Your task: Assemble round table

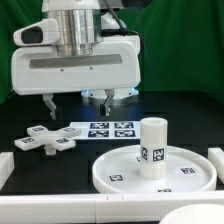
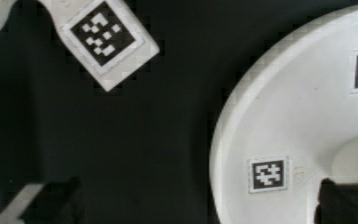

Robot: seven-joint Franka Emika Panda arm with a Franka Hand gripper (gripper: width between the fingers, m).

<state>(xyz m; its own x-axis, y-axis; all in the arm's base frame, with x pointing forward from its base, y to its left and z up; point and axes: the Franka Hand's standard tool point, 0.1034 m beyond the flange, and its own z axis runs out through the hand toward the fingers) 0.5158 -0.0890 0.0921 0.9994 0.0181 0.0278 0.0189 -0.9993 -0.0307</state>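
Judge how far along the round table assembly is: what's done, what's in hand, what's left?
Done: the leg stands upright on the round disc; whether it is fastened cannot be told. In hand: nothing; the gripper hangs open, holding no part. Left: the cross-shaped piece lies loose beside the marker board, not yet on the leg.
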